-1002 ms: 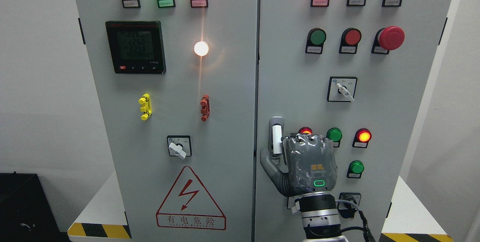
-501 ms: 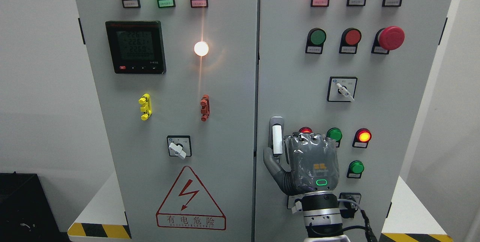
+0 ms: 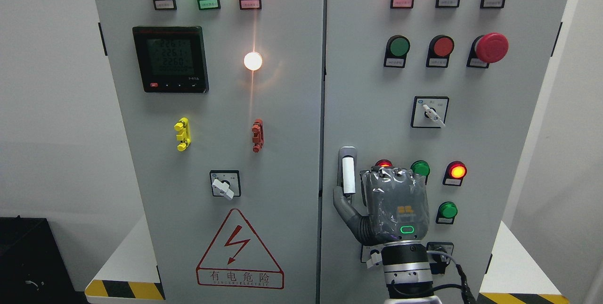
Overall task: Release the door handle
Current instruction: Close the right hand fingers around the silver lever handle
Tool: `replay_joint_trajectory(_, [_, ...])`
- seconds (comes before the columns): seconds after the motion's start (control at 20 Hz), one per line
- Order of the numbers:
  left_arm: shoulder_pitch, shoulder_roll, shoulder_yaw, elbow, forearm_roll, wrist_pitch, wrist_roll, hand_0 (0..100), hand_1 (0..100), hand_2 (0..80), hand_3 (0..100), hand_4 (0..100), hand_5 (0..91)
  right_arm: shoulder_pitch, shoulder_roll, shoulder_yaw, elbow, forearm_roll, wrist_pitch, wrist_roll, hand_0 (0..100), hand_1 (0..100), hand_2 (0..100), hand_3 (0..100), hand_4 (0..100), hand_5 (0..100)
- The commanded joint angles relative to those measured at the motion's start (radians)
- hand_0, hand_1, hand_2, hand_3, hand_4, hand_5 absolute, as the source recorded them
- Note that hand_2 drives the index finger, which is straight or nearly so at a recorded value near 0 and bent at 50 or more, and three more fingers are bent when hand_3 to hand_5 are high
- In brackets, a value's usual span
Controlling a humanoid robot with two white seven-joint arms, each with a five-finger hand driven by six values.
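Head view: your robot's right hand [image 3: 395, 207] stands raised against the right door [image 3: 494, 143] of a grey electrical cabinet, its arm rising from the bottom edge at about 5 o'clock in the frame. You see the back of the hand, wrapped in clear film, with a green ring lit near the wrist. The door handle [image 3: 348, 174], an upright white grip in a metal mount, stands just beside the hand at its 10 o'clock, near the door's inner edge. The thumb [image 3: 343, 205] reaches up under the foot of the handle; the other fingers are bent away toward the door and hidden behind the palm, so you cannot tell whether the hand grips the handle or has let go. A red lamp [image 3: 383, 163] peeks over the knuckles at 12 o'clock, with a green button [image 3: 419, 168] and a lit red lamp [image 3: 457, 171] off at 2 o'clock. On the left door [image 3: 292, 176], a digital meter [image 3: 170, 59] sits at 10 o'clock in the frame and a red lightning warning triangle [image 3: 239, 250] at 7 o'clock.
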Motion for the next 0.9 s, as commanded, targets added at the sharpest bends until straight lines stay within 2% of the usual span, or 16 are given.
replay_joint_trajectory(0.0, [0.017, 0.0, 0.0, 0.0, -0.001, -0.001, 0.0, 12, 56, 0.0, 0, 0, 0.0, 0.001, 0.001, -0.009, -0.003, -0.001, 0.011, -0.001, 46, 39, 99, 100, 100, 100])
replay_joint_trajectory(0.85, [0.017, 0.0, 0.0, 0.0, -0.001, -0.001, 0.0, 12, 56, 0.0, 0, 0, 0.0, 0.012, -0.001, -0.016, -0.024, -0.001, 0.013, -0.001, 53, 39, 99, 100, 100, 100])
